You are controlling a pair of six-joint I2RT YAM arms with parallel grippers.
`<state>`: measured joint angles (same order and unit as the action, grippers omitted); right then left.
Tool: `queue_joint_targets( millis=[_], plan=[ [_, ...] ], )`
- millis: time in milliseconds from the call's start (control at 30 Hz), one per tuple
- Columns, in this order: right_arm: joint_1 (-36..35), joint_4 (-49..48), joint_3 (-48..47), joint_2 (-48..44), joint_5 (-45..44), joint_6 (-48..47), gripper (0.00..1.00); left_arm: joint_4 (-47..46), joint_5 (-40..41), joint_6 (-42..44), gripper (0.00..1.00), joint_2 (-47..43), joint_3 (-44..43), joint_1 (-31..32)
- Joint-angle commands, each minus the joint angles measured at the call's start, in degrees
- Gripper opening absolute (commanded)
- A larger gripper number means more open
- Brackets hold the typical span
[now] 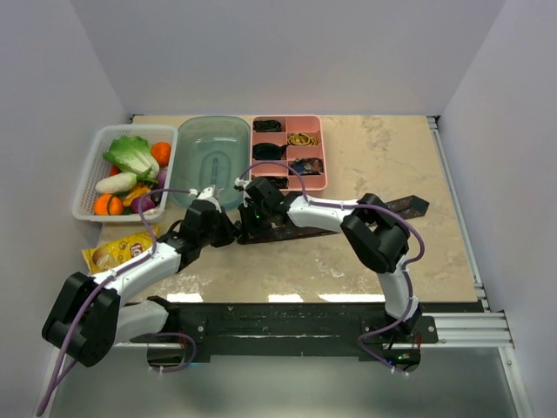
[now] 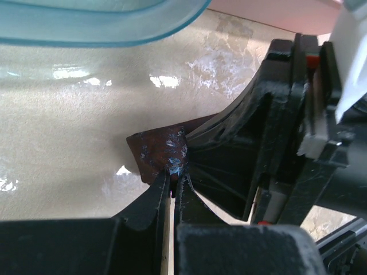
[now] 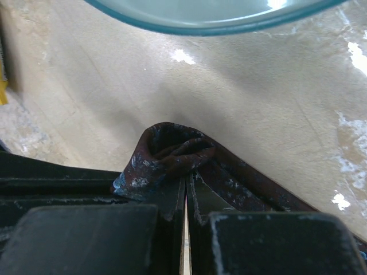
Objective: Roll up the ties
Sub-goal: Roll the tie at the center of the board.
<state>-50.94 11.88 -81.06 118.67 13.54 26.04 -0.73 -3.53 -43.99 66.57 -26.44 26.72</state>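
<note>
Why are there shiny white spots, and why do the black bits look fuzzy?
Left wrist view: light glares white off the glossy table; the left gripper is too close, so soft. Right wrist view: same glare, right gripper dark and soft, tie sharper. Top view: bright strips at the near edge.

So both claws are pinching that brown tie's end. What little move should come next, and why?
Probably curl the pinched end of the tie over onto its flat length. The left gripper and right gripper are both shut on the tip, which is only crumpled, not yet wound, while the rest lies stretched across the table.
</note>
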Motion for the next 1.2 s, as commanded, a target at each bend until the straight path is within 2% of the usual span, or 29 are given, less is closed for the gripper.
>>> queue_joint_targets(
  millis=[0, 300, 700, 933, 1167],
  plan=[
    [-0.4, -6.1, 0.5, -0.6, 6.3, 2.1, 0.0, -0.5, 0.9, 2.2, 0.0, 0.3, -4.9, 1.6],
    [-0.2, -11.5, 2.5, 0.2, 11.6, 5.8, 0.0, 3.2, 1.9, 4.0, 0.0, 0.3, -5.6, 2.6],
    [0.5, -17.8, 7.0, 0.2, 14.3, 9.8, 0.0, 1.6, 0.8, 3.9, 0.0, 0.6, -4.1, 3.5],
    [1.5, -21.4, 8.7, 0.9, 17.0, 12.0, 0.0, -2.8, -0.9, 3.5, 0.0, 1.6, -3.8, 4.1],
    [1.9, -16.2, 8.7, -1.0, 13.4, 8.4, 0.0, -4.7, -1.5, 2.8, 0.0, 2.5, -2.5, 4.7]
  ],
)
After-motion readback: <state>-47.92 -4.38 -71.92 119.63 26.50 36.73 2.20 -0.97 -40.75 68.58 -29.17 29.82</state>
